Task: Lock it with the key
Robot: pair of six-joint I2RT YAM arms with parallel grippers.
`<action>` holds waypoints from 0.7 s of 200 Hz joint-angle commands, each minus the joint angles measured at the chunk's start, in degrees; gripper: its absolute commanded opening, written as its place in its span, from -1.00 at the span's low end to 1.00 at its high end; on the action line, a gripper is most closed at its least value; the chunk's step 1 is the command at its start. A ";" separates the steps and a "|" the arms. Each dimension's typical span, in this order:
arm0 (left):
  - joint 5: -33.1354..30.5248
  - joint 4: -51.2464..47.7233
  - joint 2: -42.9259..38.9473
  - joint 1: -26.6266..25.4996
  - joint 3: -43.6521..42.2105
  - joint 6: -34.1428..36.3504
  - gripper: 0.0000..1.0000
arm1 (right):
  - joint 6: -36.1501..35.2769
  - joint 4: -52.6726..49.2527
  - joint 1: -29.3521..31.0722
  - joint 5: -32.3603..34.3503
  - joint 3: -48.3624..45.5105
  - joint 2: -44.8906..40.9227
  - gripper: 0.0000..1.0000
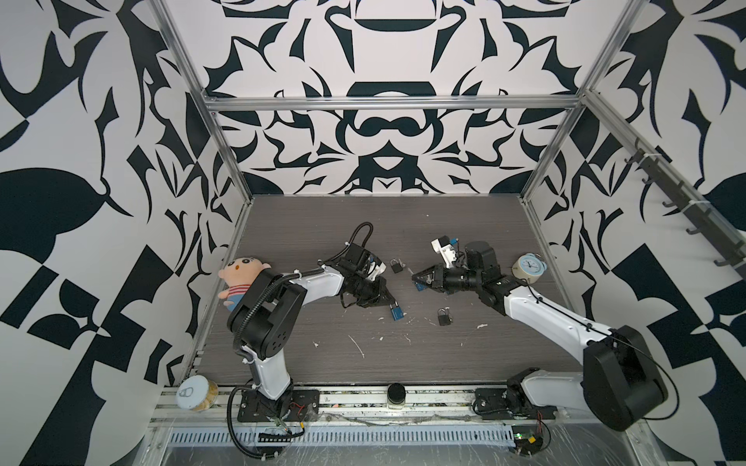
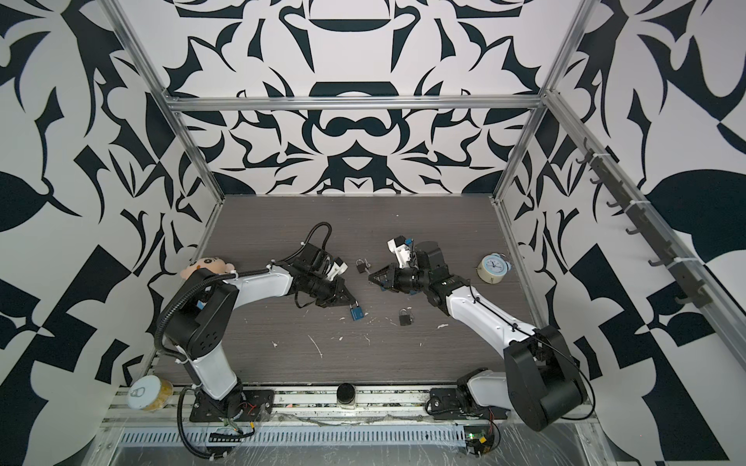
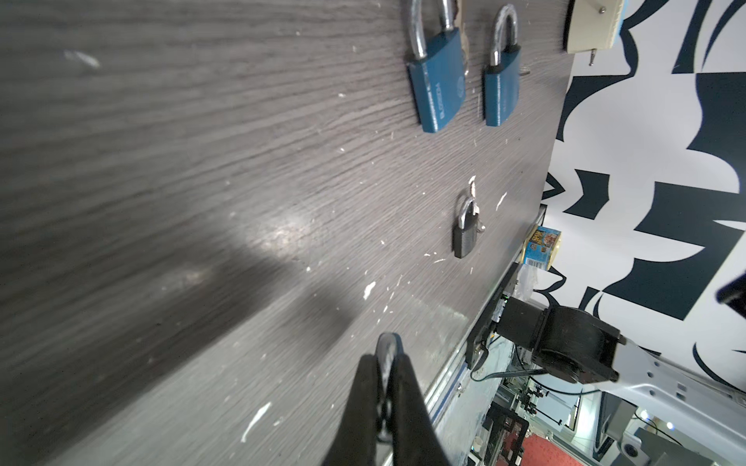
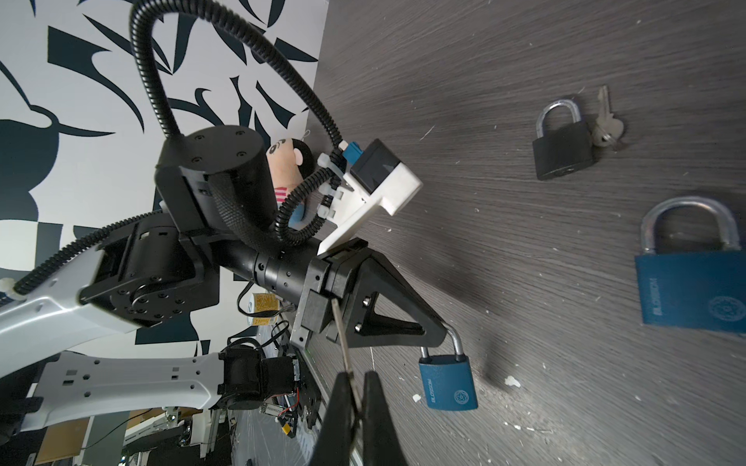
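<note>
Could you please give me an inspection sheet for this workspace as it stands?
Surface: dark wood-grain table, scattered white flecks.
Job's things: small blue padlock hangs by its shackle from the left gripper; key in the right gripper; larger blue padlock, far black padlock with spare key beside it, and near black padlock lie on the table.
Clutter: plush doll, alarm clock, can, black-lidded jar at the edges.
Grippers: both shut, each on its item.
Cables: corrugated conduit loops above the left arm; thin cable along the right arm.
Surroundings: patterned walls, aluminium frame, hook rail.
</note>
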 commanded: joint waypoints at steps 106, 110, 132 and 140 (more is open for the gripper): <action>-4.44 3.74 0.05 -0.29 -3.64 -2.78 -0.98 | -0.87 1.03 -0.28 0.65 0.91 -0.48 -1.00; -4.58 3.83 0.03 -0.35 -3.77 -2.77 -0.96 | -0.84 1.07 -0.26 0.73 0.88 -0.54 -1.00; -6.09 3.85 -0.47 -0.32 -4.55 -3.27 -0.62 | -0.99 0.42 -0.28 1.35 0.87 -0.89 -1.00; -6.97 3.92 -0.86 -0.30 -4.83 -3.54 -0.51 | -1.20 -0.49 -0.32 2.41 1.01 -1.06 -1.00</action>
